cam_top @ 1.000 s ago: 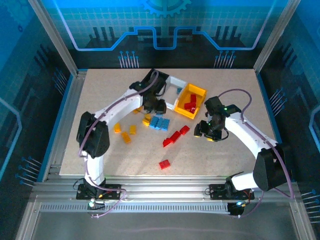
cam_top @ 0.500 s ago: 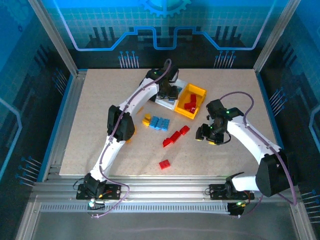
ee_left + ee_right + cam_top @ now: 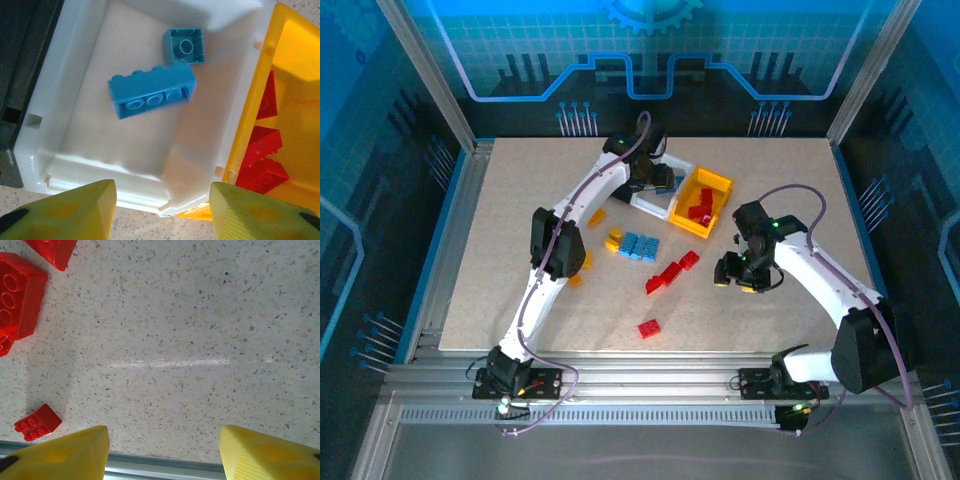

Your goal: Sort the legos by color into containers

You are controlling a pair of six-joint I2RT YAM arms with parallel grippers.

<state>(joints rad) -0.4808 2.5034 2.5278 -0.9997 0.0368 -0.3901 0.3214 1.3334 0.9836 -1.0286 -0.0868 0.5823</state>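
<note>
My left gripper hangs open over the near rim of the white container, with nothing between its fingers. Two light blue legos lie inside: a long one, slightly blurred, and a small upturned one. The yellow container beside it holds red legos; the black container is on the other side. In the top view my left gripper is above the white container. My right gripper is open and empty over bare table, right of the red legos.
Loose light blue legos and orange-yellow legos lie mid-table, and a single red lego sits nearer the front. Red legos lie left of my right gripper, and the table's metal front edge runs just below it.
My left arm swung from the blue pile to the white container and its gripper opened, letting go of the long blue lego. The right arm barely moved.
</note>
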